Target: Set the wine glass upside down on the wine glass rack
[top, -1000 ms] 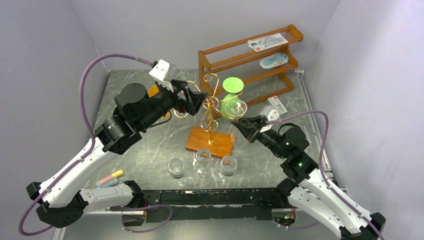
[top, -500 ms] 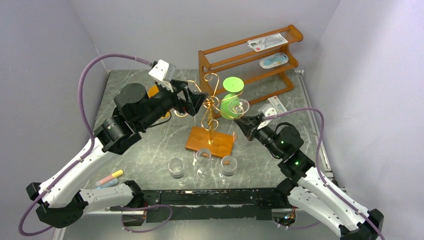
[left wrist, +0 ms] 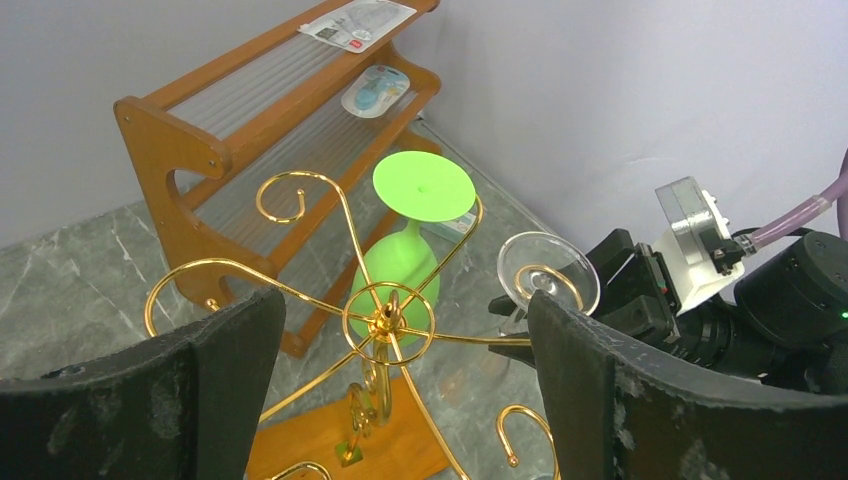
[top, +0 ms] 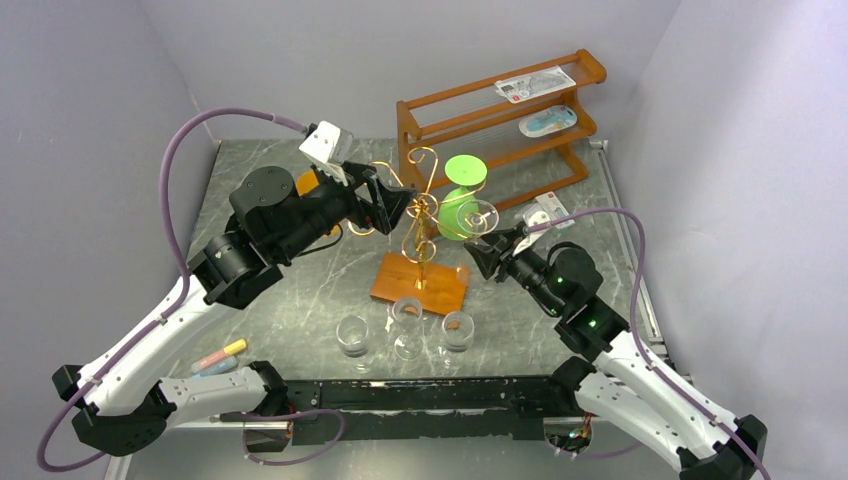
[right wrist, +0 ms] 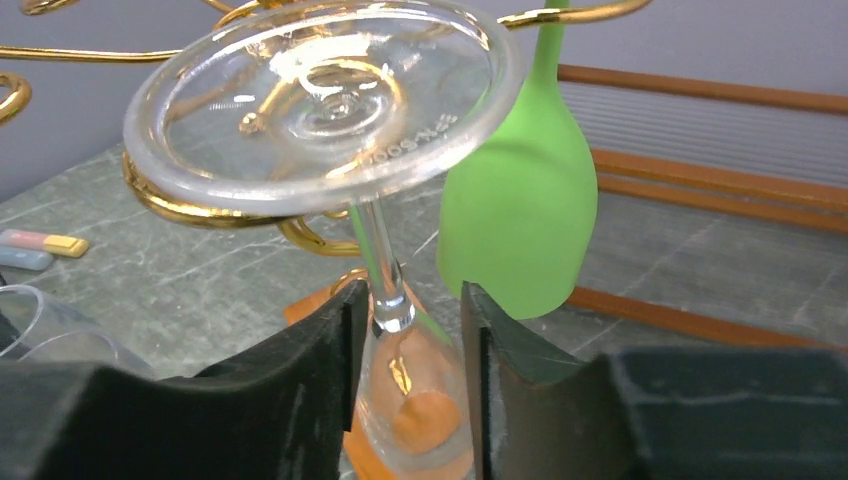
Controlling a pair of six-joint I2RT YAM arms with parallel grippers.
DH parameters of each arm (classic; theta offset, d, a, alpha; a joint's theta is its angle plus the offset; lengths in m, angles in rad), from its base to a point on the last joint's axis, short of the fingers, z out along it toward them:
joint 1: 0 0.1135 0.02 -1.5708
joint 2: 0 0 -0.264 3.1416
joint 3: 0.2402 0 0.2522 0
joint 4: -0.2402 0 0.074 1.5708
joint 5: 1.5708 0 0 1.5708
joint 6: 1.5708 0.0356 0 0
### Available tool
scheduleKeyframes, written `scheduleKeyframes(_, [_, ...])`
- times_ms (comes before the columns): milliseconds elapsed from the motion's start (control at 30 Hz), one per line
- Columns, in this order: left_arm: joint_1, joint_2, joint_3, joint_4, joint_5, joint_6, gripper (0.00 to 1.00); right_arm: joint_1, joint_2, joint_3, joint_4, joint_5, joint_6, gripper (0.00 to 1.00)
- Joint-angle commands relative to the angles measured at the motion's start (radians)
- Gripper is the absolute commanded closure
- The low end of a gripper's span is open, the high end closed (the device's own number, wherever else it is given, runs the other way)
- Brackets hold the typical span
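Wine glass (right wrist: 320,100), clear, stemmed: hangs upside down on the wine glass rack (top: 425,285). Its round foot is uppermost and lies on one gold curled arm on the rack's right side. The stem drops through the curl and the bowl mouth faces the table. Its long axis is close to upright. Raised lettering runs along the edge of the foot but is too small to read.

Wine glass rack: gold wire tree on a flat orange-brown wooden base, standing mid-table.

Green wine glass (top: 462,185): also hung foot-up on the rack, just behind the clear one.

Right gripper (right wrist: 410,295): its fingers flank the clear glass where the stem meets the bowl. The jaws are parted, with a gap showing on one side, so they are not clamped.

Left gripper (left wrist: 405,310): jaws spread wide on either side of the rack's top hub, holding nothing.

Wooden three-tier shelf (top: 420,130): stands at the back right. A flat packet (top: 535,83) lies on the top tier and another packet (top: 548,121) on the middle tier. Both carry printing that cannot be read.

Three clear glasses (top: 352,335): stand upright in a row in front of the rack base.

Chalk sticks (top: 220,355): lie at the near left, one pink and yellow, one blue.
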Motion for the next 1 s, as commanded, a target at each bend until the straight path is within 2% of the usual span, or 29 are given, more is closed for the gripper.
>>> scheduleKeyframes(0, [-0.004,-0.018,0.006,-0.022,0.017,0.003,0.05,-0.001,-0.045,0.049,-0.08,0.021,0.069,0.54])
scheduleKeyframes(167, [-0.004,-0.023,0.014,-0.04,0.028,0.009,0.04,0.0,-0.116,0.086,-0.214,0.038,0.155,0.49])
scheduleKeyframes(300, [-0.004,-0.024,0.014,-0.041,0.038,0.009,0.04,-0.002,-0.142,0.162,-0.364,0.109,0.307,0.46])
scheduleKeyframes(433, [-0.005,-0.036,-0.009,-0.021,0.032,0.008,0.04,-0.001,-0.142,0.229,-0.487,0.048,0.377,0.43])
scheduleKeyframes(633, [-0.005,-0.057,-0.042,0.014,0.017,-0.004,0.04,-0.001,-0.029,0.353,-0.78,-0.066,0.433,0.41])
scheduleKeyframes(967, [-0.005,-0.075,-0.093,0.055,-0.029,-0.014,0.04,-0.001,-0.07,0.282,-0.936,-0.102,0.621,0.34])
